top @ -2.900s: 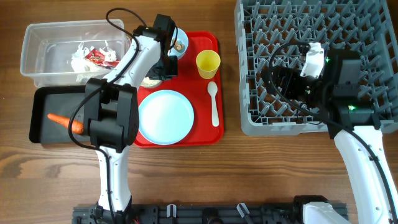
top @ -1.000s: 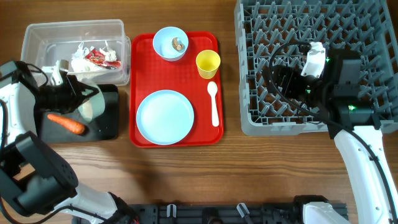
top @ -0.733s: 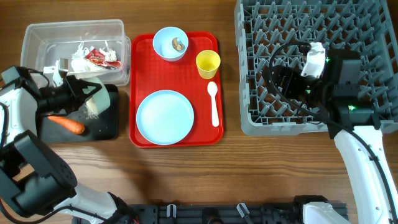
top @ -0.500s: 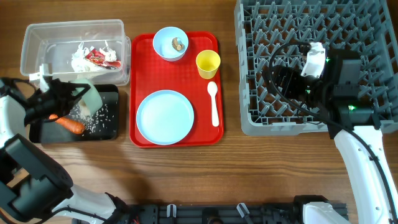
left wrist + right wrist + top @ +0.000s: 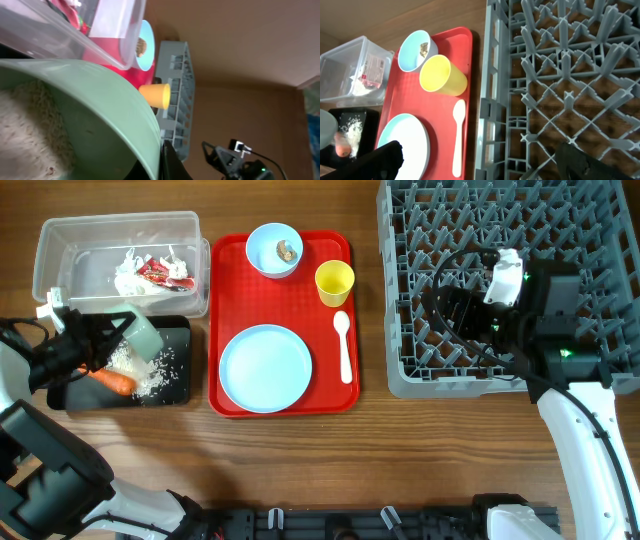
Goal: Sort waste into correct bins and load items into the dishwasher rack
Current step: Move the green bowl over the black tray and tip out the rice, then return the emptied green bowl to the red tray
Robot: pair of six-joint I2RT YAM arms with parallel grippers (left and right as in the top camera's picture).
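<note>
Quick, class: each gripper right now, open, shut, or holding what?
Left gripper: shut on the tilted pale green round bowl.
Right gripper: open, holding nothing, over the grey plastic grid rack.

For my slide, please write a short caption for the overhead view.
Left gripper holds a green bowl tilted over the black tray, rice scattered beside a carrot.

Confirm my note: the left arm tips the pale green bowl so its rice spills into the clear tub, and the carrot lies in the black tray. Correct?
Wrong bin. In the overhead view the rice lies in the black tray beside the carrot, below the tipped pale green bowl, not in the clear tub.
</note>
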